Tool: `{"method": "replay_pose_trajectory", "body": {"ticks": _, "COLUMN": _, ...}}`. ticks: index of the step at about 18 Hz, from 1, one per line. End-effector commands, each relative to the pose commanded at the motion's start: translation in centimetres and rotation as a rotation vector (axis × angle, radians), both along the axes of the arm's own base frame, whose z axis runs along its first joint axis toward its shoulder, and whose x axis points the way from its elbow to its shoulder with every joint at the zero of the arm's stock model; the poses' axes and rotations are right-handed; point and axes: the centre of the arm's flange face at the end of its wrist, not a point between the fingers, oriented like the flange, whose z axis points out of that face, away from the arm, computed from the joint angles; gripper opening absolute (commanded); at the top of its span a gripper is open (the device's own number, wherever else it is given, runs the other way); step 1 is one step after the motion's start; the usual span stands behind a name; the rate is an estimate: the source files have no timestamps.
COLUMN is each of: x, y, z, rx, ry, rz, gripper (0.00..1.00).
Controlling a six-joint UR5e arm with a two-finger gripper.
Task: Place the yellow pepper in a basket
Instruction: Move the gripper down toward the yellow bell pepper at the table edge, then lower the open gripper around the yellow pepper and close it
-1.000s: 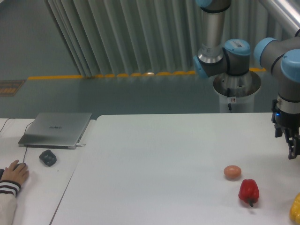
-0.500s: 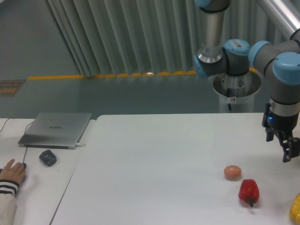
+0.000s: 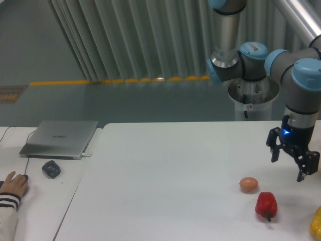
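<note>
White tabletop (image 3: 165, 165) runs under your gripper (image 3: 289, 163), which hangs above its right side with fingers spread apart and nothing between them. Below and left of it you have the brown egg (image 3: 249, 184) and, nearer the front edge, the red pepper (image 3: 266, 205). Your yellow pepper (image 3: 316, 222) sits at the front right corner, cut off by the frame. At the far left edge lie a laptop (image 3: 60, 138), a dark mouse (image 3: 51, 168) and a person's hand (image 3: 13, 184).

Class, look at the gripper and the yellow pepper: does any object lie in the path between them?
Nothing visible does. The open gripper hangs above the table, and the yellow pepper lies below and to its right at the frame edge. The red pepper and brown egg sit off to the left of that path.
</note>
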Motion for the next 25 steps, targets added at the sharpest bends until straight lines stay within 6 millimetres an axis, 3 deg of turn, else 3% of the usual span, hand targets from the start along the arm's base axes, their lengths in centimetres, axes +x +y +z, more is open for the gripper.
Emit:
{"method": "replay_pose_trajectory", "body": {"ticks": 3, "x": 1.3, "y": 2.0, "z": -0.7, "rx": 0.016, "ry": 0.014, "rz": 0.036, "gripper": 1.00}}
{"method": "replay_pose_trajectory", "body": {"ticks": 6, "x": 1.3, "y": 2.5, "z": -2.3, "rx": -0.068, "ry": 0.042, "rz": 0.126, "gripper": 1.00}}
{"method": "replay_pose_trajectory", "body": {"ticks": 7, "x": 1.3, "y": 2.7, "z": -2.1, "rx": -0.071, "ry": 0.062, "rz": 0.128, "gripper": 1.00}}
{"method": "replay_pose_trajectory", "body": {"ticks": 11, "x": -0.8, "y": 3.0, "z": -1.1, "rx": -0.087, "ry": 0.159, "rz": 0.037, "gripper": 1.00}}
{"method": "replay_pose_trajectory", "body": {"ticks": 15, "x": -3.7, "y": 2.9, "z": -1.6, "rx": -0.183, "ry": 0.289, "rz": -0.086, "gripper": 1.00}}
{"method": "replay_pose_trajectory", "body": {"ticks": 17, "x": -5.5, "y": 2.6, "z": -2.5, "rx": -0.178, "ry": 0.298, "rz": -0.065, "gripper": 1.00}}
{"method": "replay_pose_trajectory", "body": {"ticks": 25, "x": -8.2, "y": 3.2, "z": -6.1, "rx": -0.190, "ry": 0.291, "rz": -0.062, "gripper": 1.00}}
